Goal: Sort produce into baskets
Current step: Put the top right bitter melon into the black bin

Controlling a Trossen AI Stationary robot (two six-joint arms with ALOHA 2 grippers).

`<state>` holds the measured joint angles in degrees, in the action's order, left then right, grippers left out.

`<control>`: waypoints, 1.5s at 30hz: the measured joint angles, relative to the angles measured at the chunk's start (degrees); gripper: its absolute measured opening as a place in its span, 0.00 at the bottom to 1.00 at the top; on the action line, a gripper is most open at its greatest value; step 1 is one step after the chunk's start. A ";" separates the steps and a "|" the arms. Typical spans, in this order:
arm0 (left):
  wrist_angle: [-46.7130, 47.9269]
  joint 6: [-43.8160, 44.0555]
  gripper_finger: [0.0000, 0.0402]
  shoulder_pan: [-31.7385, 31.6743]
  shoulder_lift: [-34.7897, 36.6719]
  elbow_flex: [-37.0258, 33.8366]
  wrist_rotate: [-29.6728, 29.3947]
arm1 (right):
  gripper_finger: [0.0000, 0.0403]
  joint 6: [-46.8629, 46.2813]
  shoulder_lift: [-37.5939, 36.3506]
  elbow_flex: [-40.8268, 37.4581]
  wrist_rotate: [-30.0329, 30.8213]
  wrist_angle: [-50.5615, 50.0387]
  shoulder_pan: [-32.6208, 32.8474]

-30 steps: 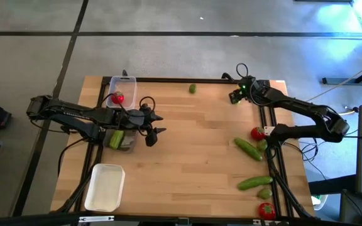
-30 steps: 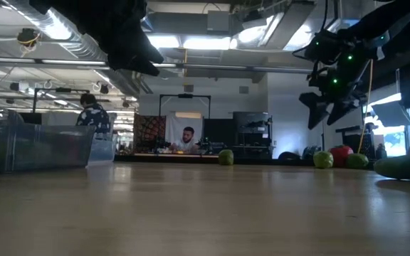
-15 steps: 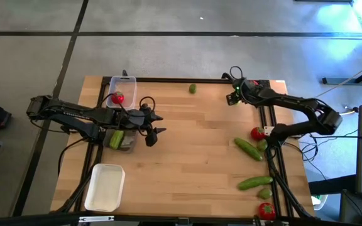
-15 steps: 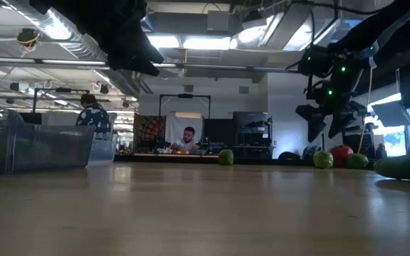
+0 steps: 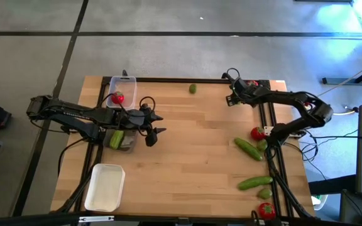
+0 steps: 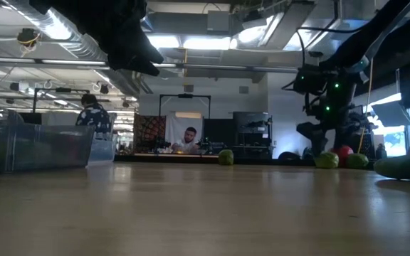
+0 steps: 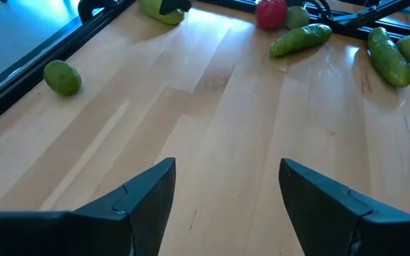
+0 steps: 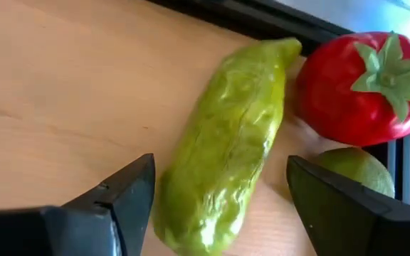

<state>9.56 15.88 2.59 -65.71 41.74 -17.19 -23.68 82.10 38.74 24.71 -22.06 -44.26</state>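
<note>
My right gripper (image 8: 219, 206) is open, low over the table's far right corner. Its fingers stand on either side of a green cucumber (image 8: 226, 149) that lies flat on the wood. A red tomato (image 8: 361, 85) and a lime (image 8: 354, 171) lie right beside that cucumber. In the high view this gripper (image 5: 232, 97) is at the far edge. My left gripper (image 5: 154, 132) hangs open above the table, next to a clear basket (image 5: 126, 144) that holds a cucumber (image 5: 115, 139). Another clear basket (image 5: 128, 80) holds a tomato (image 5: 117, 98). The white basket (image 5: 105, 187) sits at the near left.
A lone lime (image 5: 193, 88) lies at the far edge. Along the right edge lie a tomato (image 5: 257, 133), two cucumbers (image 5: 248, 149) (image 5: 254, 182), limes (image 5: 265, 193) and another tomato (image 5: 266, 210). The table's middle (image 5: 193, 150) is bare wood. People show in the room behind.
My right gripper has come down toward the cucumber at the table's far right corner and has tipped more steeply downward. Its fingers have stayed open.
</note>
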 joint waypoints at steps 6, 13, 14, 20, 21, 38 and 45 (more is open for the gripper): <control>0.00 0.00 0.61 0.00 0.00 0.00 0.00 | 0.72 0.17 2.09 0.00 -4.11 0.54 -0.91; 0.00 0.00 0.61 0.00 0.00 0.00 0.00 | 0.66 1.59 3.35 0.00 -8.93 1.64 -0.75; 0.00 0.00 0.61 0.00 0.00 0.00 -0.02 | 0.63 1.81 3.35 0.00 -8.92 1.68 -0.77; 0.00 -0.01 0.61 -0.01 -0.02 0.00 -0.02 | 0.38 5.46 3.33 0.00 -8.93 2.36 -0.68; 0.00 0.00 0.61 0.00 -0.02 0.00 -0.02 | 0.35 6.28 3.32 0.00 -9.58 2.52 -0.36; -1.44 0.01 0.61 0.00 -0.02 0.00 -0.01 | 0.34 22.54 -3.24 -0.02 -31.18 14.92 15.14; -6.33 -1.48 0.61 0.00 -1.49 0.07 -0.02 | 0.34 25.67 -3.25 -0.02 -32.87 24.55 23.58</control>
<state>3.23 14.40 2.59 -67.20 41.80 -17.21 1.99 78.85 38.72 -8.16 2.49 -20.68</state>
